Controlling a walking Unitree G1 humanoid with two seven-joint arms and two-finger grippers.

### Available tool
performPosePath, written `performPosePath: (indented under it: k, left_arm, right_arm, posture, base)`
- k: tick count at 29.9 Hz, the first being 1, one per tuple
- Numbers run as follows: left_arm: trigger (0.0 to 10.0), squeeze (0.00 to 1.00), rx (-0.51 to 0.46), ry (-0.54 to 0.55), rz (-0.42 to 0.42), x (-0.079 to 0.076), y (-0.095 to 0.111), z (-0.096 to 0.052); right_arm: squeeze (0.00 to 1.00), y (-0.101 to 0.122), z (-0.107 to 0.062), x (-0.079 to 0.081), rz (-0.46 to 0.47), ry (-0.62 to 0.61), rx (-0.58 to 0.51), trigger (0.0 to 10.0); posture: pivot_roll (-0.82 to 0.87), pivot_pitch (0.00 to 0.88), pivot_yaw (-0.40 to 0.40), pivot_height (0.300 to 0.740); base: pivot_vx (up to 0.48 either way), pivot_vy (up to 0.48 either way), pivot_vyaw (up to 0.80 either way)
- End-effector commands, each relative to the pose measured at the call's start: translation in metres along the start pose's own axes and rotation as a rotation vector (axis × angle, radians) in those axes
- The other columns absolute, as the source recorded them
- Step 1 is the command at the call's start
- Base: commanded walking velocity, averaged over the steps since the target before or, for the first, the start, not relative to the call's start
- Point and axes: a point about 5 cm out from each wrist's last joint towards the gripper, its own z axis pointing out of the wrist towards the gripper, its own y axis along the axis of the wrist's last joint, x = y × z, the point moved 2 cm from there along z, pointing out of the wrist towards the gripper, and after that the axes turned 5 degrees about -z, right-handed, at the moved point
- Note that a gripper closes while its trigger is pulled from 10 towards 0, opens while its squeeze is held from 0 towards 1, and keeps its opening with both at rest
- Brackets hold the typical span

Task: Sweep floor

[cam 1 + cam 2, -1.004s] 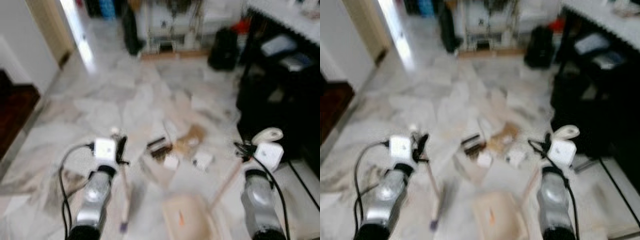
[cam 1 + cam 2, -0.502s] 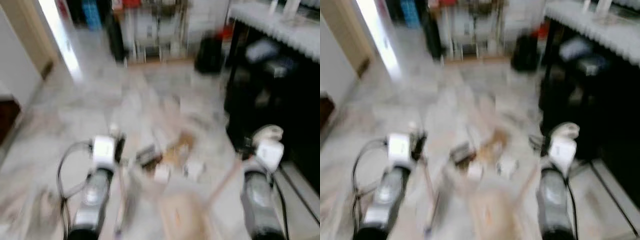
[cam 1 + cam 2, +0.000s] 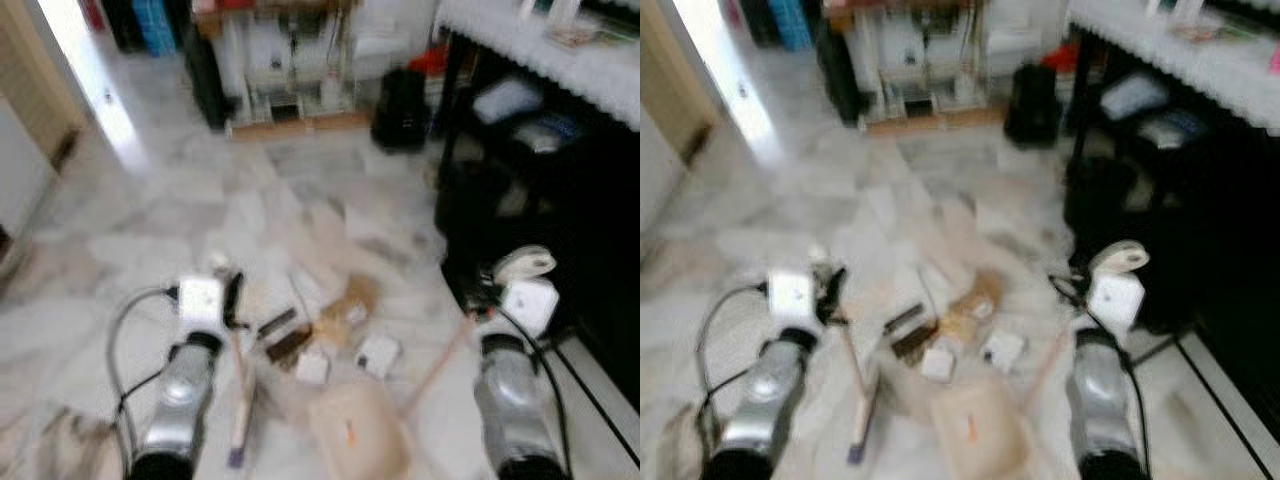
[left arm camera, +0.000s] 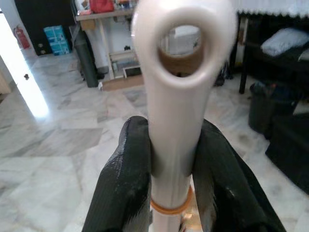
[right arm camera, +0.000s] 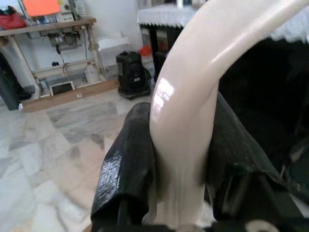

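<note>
Nearby, scattered litter [image 3: 340, 335] between grippers clamped on broom handle [image 4: 176, 121] and dustpan handle [image 5: 186, 125].

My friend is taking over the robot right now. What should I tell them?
Left tool is shut on the broom handle.
Right tool is shut on the dustpan handle.
The dustpan sits on the floor between the arms.
The litter, small boxes and scraps, lies just ahead of it.
None looks swept in yet, though the picture is blurry; sweeping it into the pan is left.
</note>
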Motion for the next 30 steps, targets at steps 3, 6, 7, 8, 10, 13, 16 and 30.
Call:
performPosePath:
  k: [3,6,7,8,10,13,16,30]
  left_arm:
    - [10.0,0.00,-0.043,0.014,0.020,0.0075,0.0109,0.0021]
    - [10.0,0.00,-0.043,0.014,0.020,0.0074,0.0110,0.0021]
    - [10.0,0.00,-0.043,0.015,0.020,0.0075,0.0110,0.0021]
    - [10.0,0.00,-0.043,0.016,0.020,0.0076,0.0110,0.0021]
    - [10.0,0.00,-0.044,0.016,0.020,0.0078,0.0111,0.0021]
    - [10.0,0.00,-0.045,0.017,0.020,0.0081,0.0114,0.0020]
    - [10.0,0.00,-0.045,0.018,0.021,0.0086,0.0115,0.0019]
    - [10.0,0.00,-0.068,0.026,0.023,0.0117,0.0177,0.0036]
  right_arm:
    - [0.00,0.0154,0.0048,0.0119,0.031,0.027,-0.062,10.0]
    - [0.00,0.0155,0.0048,0.0121,0.029,0.028,-0.063,10.0]
    - [0.00,0.0157,0.0048,0.0124,0.026,0.029,-0.064,10.0]
    - [0.00,0.0158,0.0047,0.0126,0.024,0.031,-0.065,10.0]
    - [0.00,0.0158,0.0047,0.0127,0.022,0.031,-0.065,10.0]
    - [0.00,0.0157,0.0047,0.0126,0.022,0.030,-0.065,10.0]
    - [0.00,0.0157,0.0046,0.0125,0.023,0.029,-0.065,10.0]
    - [0.00,0.0152,0.0054,0.0101,0.031,0.019,-0.061,10.0]
  posture:
    - [-0.03,0.000,0.010,0.740]
    - [-0.03,0.000,0.010,0.740]
    - [-0.03,0.000,0.010,0.740]
    - [-0.03,0.000,0.010,0.740]
    - [-0.03,0.000,0.010,0.740]
    - [-0.03,0.000,0.010,0.740]
    - [-0.03,0.000,0.010,0.740]
    - [-0.03,0.000,0.009,0.740]
  base:
    - [0.350,0.000,0.00]
    - [0.351,0.000,0.00]
    - [0.352,0.000,0.00]
    - [0.352,0.000,0.00]
    - [0.351,0.000,0.00]
    - [0.352,0.000,0.00]
    - [0.352,0.000,0.00]
    - [0.354,0.000,0.00]
